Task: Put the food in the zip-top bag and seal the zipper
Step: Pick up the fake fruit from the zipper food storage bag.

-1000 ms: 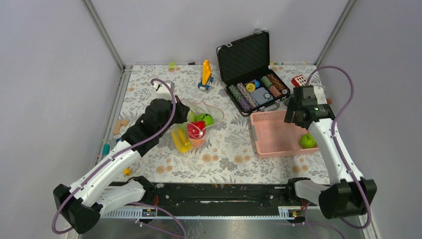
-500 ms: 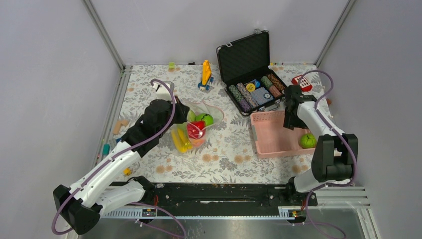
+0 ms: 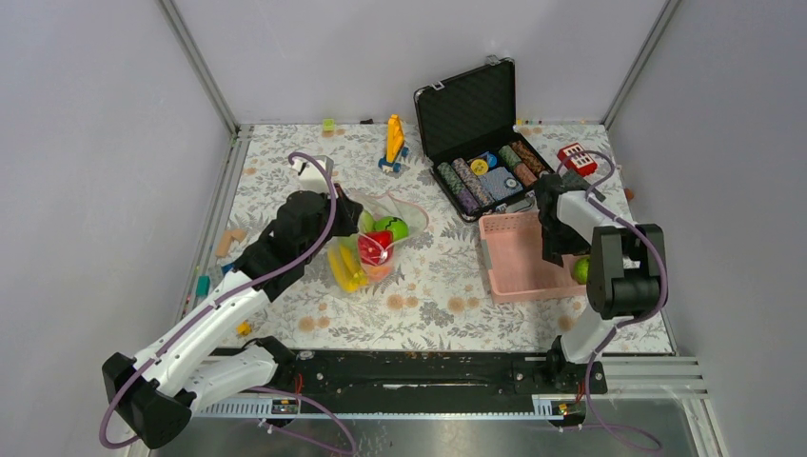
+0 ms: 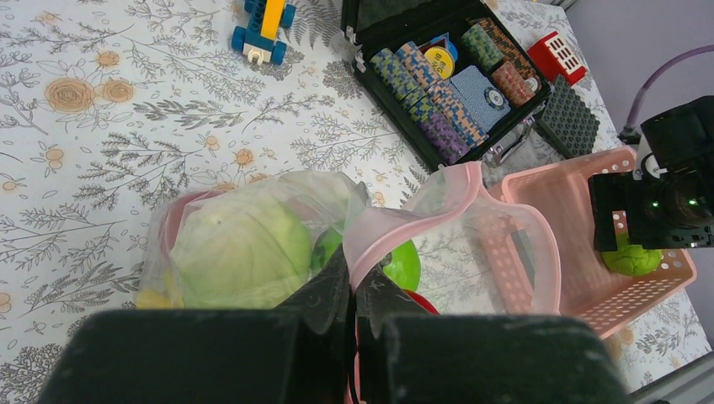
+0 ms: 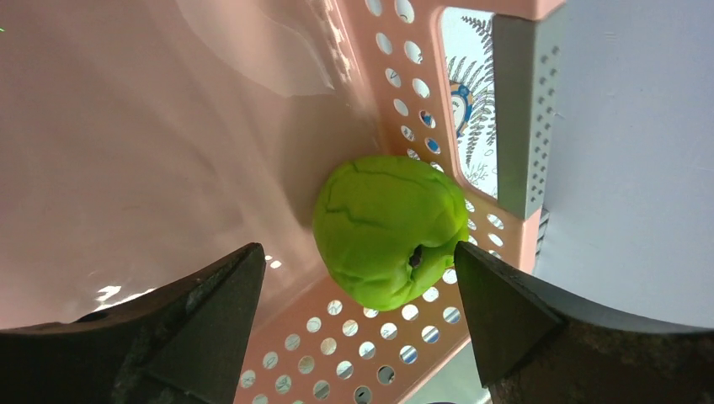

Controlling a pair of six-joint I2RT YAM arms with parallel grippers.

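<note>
My left gripper (image 4: 352,290) pinches the zipper (image 4: 421,215) of the zip-top bag (image 4: 505,252), which holds a pale-green piece (image 4: 240,248), bananas (image 3: 345,267) and a red piece (image 3: 373,248). One green piece (image 5: 383,227) lies in a corner of the pink basket (image 5: 151,126), my right gripper (image 5: 355,251) wide around it. A chip case (image 3: 468,107) stands behind the basket.

Left of the basket (image 3: 519,252), the zip-top bag (image 3: 404,211) with food (image 3: 390,228) inside; one fruit (image 5: 387,231) in the basket's corner; case (image 3: 481,143) behind.

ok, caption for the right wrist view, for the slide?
Open right gripper frames a green toy vegetable lying by the perforated wall of the pink basket.
</note>
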